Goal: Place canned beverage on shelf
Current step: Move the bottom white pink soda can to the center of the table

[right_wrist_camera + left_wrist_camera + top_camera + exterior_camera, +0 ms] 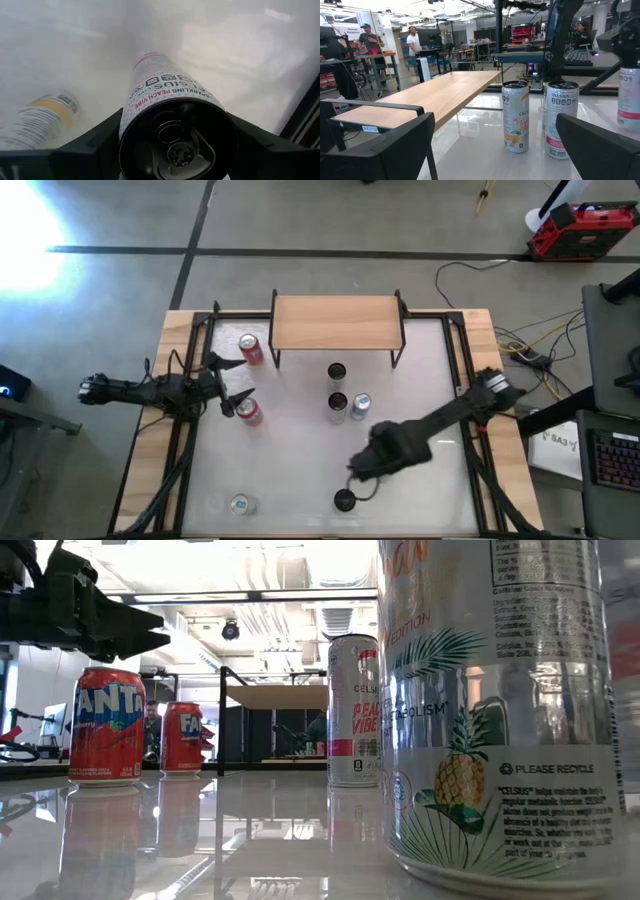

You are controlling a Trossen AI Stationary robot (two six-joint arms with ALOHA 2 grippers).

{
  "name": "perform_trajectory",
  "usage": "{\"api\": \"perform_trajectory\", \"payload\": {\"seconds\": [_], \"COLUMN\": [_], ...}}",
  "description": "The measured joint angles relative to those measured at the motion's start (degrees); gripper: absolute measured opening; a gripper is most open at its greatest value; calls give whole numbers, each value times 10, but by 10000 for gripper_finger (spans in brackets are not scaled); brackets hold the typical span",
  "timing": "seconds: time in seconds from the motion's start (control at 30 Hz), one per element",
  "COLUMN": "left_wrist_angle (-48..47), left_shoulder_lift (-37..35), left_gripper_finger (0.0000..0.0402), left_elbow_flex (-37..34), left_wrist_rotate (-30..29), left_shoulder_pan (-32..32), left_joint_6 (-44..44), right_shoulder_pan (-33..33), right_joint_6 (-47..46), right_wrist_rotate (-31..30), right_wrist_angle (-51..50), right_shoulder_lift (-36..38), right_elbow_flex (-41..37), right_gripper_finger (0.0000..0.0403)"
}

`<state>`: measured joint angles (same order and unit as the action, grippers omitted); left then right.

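Right gripper (175, 145) clamped on upright white can (170, 100), near table's (300, 470) front edge, well apart from shelf (336, 321) at the back. Left gripper (232, 385) waits at table's left, fingers spread, between two red cans (250, 348). Three more cans stand mid-table.

Two matte black arms (440, 420), trailing black cables (blocky, angular pincer fingers (385, 150)).

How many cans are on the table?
8: two red cans by the left gripper, three before the shelf, two at the near edge, one in the right gripper. Arms may hide more.
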<state>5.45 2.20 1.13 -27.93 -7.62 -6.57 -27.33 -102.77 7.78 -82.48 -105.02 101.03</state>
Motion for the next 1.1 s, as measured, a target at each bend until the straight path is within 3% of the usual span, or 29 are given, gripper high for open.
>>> {"api": "perform_trajectory", "payload": {"seconds": [0.27, 0.4, 1.1], "left_wrist_angle": [0, 0, 0], "left_shoulder_lift": [0, 0, 0], "left_gripper_finger": [400, 400, 400], "left_elbow_flex": [0, 0, 0], "left_wrist_rotate": [0, 0, 0], "left_shoulder_pan": [0, 0, 0], "left_joint_6": [0, 0, 0], "right_shoulder_pan": [45, 60, 113], "right_joint_6": [132, 191, 555], "right_wrist_rotate": [-98, -130, -141], "right_wrist_angle": [-73, -74, -75], "right_shoulder_lift": [-116, -151, -170], "right_elbow_flex": [211, 279, 295], "right_gripper_finger": [243, 243, 243]}}
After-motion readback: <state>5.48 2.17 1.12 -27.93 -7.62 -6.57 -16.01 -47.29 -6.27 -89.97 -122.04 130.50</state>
